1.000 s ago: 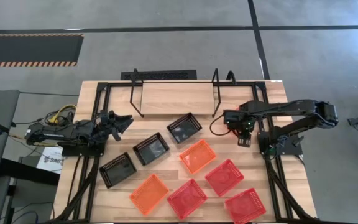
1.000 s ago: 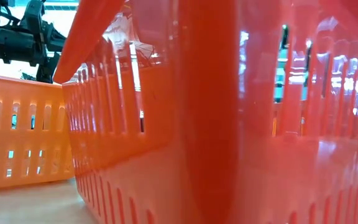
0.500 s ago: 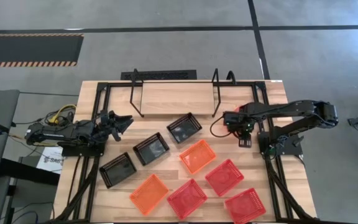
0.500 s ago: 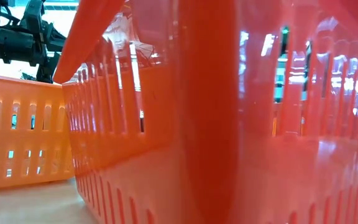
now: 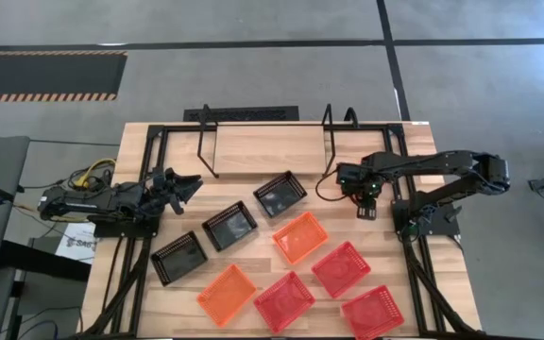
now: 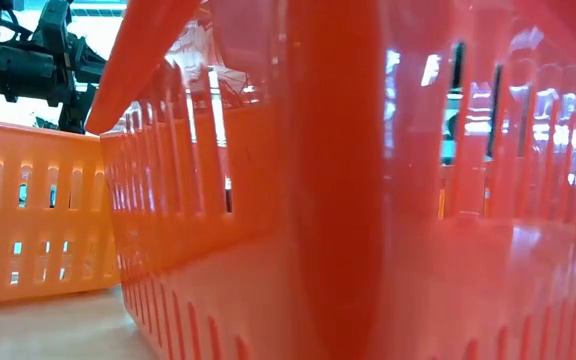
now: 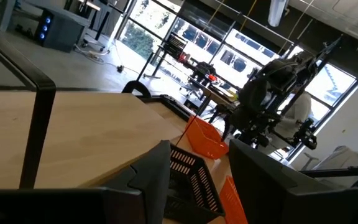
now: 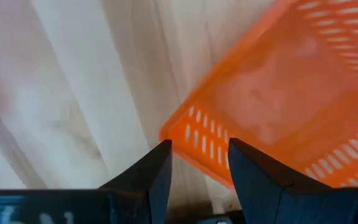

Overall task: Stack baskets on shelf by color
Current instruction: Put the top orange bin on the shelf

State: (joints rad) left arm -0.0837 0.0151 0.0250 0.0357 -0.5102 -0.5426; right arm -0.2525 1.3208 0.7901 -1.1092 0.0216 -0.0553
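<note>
In the high view the shelf (image 5: 263, 149) stands at the table's far edge, its board bare. Three black baskets (image 5: 229, 226) lie in a slanted row, two orange baskets (image 5: 300, 236) and three red baskets (image 5: 341, 269) lie toward the near edge. My right gripper (image 5: 349, 179) is open, right of the shelf's right upright; in its wrist view the orange basket's corner (image 8: 179, 134) lies beyond the open fingers (image 8: 199, 171), apart from them. My left gripper (image 5: 187, 184) waits open at the table's left, with a black basket (image 7: 191, 177) ahead of it.
Black frame rails (image 5: 144, 189) run along both sides of the table. The shelf's wire uprights (image 5: 333, 142) stand close to my right gripper. The low view is filled by a red basket's wall (image 6: 368, 200), with an orange basket (image 6: 28, 210) beside it. Bare wood lies between shelf and baskets.
My right gripper has shifted a little toward the table's left and far edge, staying open. The baskets and the left arm have kept still.
</note>
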